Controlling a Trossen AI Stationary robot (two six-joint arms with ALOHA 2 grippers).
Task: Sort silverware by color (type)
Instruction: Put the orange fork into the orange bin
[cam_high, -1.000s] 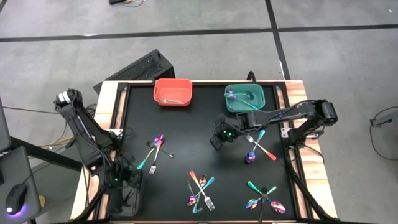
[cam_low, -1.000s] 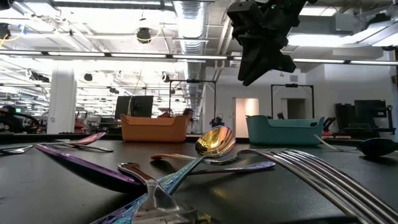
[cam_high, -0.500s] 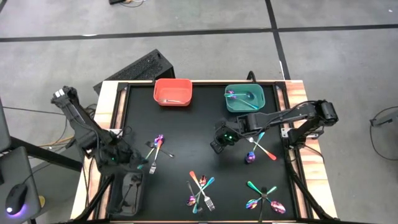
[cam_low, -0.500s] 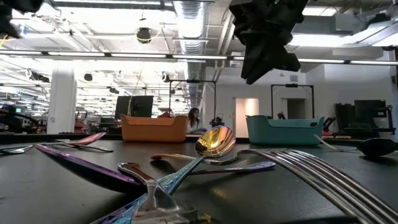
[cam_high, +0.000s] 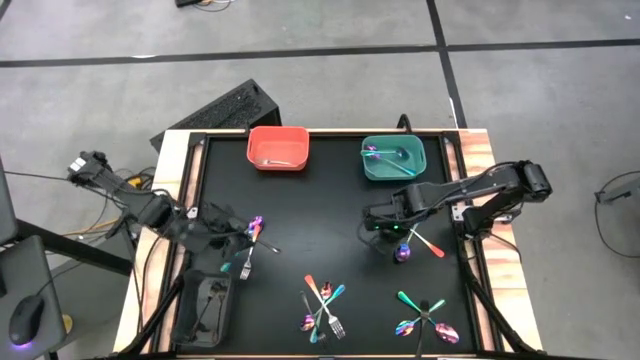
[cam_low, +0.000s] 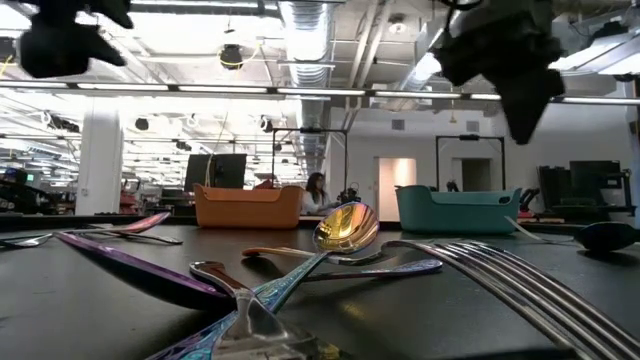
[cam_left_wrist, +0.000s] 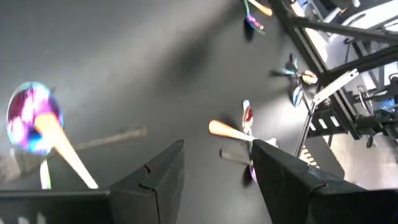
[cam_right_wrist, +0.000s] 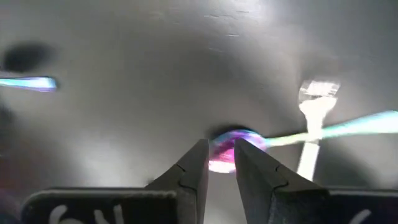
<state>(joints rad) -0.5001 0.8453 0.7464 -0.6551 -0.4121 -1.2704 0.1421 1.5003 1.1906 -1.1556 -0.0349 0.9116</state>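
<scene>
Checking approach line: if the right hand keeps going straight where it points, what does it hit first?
Most likely the iridescent purple spoon bowl, which sits right beyond the right hand between its narrowly parted fingers. Depth is unclear; it looks close, not yet touching.

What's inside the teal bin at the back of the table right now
The teal bin holds an iridescent purple spoon with another thin utensil beside it. The low view shows only the bin's outer wall, so nothing more can be made out.

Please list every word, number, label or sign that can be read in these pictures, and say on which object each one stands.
No text reads with certainty.
White handwritten marks on the right gripper's dark base in the right wrist view: cut off at the frame's edge, unreadable.
Red bin, teal bin, black bin and silverware: no lettering visible.
</scene>
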